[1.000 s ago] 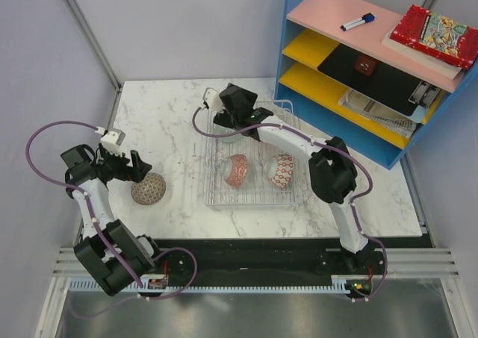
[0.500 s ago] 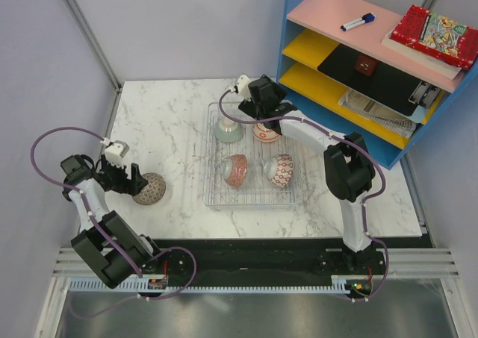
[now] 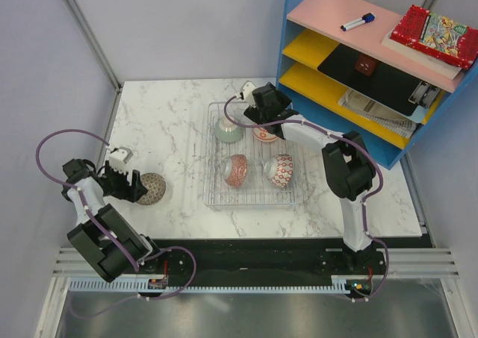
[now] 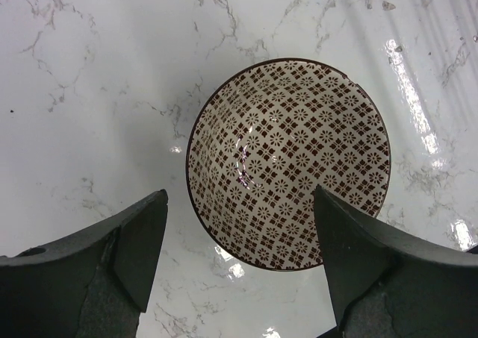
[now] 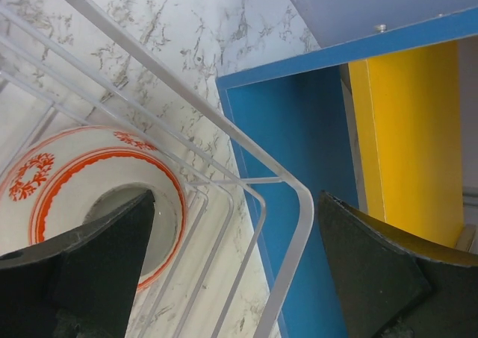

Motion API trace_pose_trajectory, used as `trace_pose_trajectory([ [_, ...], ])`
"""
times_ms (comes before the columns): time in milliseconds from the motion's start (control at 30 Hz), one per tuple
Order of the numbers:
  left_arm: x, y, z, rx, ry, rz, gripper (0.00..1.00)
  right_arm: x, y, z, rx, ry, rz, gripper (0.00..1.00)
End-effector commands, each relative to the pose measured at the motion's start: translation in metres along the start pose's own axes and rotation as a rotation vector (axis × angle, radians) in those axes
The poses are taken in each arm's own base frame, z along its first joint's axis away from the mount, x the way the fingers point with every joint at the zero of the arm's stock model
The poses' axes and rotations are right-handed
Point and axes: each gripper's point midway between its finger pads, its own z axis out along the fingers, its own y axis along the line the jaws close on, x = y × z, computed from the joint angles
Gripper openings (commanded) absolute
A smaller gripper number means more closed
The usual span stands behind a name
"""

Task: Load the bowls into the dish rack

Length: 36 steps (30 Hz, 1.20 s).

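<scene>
The dish rack (image 3: pixel 258 196) sits mid-table and holds several bowls: a pale green one (image 3: pixel 228 131), a white one with orange rings (image 3: pixel 264 135), and two red patterned ones (image 3: pixel 237 170) (image 3: pixel 281 171). A brown patterned bowl (image 3: pixel 153 189) stands on the marble left of the rack. My left gripper (image 3: pixel 138 186) is open beside it. In the left wrist view the bowl (image 4: pixel 287 163) lies upright just ahead of the open gripper (image 4: pixel 239 256). My right gripper (image 3: pixel 270 121) is open and empty over the rack's far right corner, next to the white-orange bowl (image 5: pixel 82 196).
A blue shelf unit (image 3: pixel 373 62) stands right behind the rack; its blue side (image 5: pixel 299 129) is close to the rack's corner wire (image 5: pixel 299 204). Grey walls close the left and back. Bare marble lies left of and in front of the rack.
My right gripper has moved right from over the green bowl to the rack's far right corner, uncovering two bowls. My left gripper has come down and nearer to the brown bowl.
</scene>
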Motion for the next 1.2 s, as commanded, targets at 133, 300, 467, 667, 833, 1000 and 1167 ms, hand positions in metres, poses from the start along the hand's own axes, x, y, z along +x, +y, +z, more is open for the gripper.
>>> trace_pose_trajectory([
  [133, 0.008, 0.001, -0.001, 0.021, 0.029, 0.059, 0.82, 0.022, -0.022, -0.008, 0.075, 0.044, 0.022, 0.97],
  [300, 0.013, 0.001, 0.0, 0.03, 0.046, 0.063, 0.8, 0.034, -0.034, -0.011, 0.102, 0.069, 0.024, 0.97],
  [467, 0.013, -0.002, 0.0, 0.044, 0.047, 0.065, 0.78, 0.038, -0.045, -0.019, 0.129, 0.076, 0.014, 0.97],
  [667, 0.013, -0.004, 0.002, 0.07, 0.044, 0.061, 0.7, 0.043, -0.057, -0.021, 0.161, 0.095, 0.005, 0.97],
  [833, 0.016, -0.007, 0.003, 0.098, 0.053, 0.053, 0.51, 0.047, -0.062, -0.02, 0.171, 0.104, 0.013, 0.97],
  [1000, 0.017, -0.006, 0.006, 0.116, 0.057, 0.047, 0.34, 0.036, -0.06, -0.024, 0.12, 0.066, 0.066, 0.97],
  [1167, 0.015, -0.01, 0.007, 0.136, 0.048, 0.036, 0.04, 0.02, -0.057, -0.027, 0.083, 0.032, 0.107, 0.97],
])
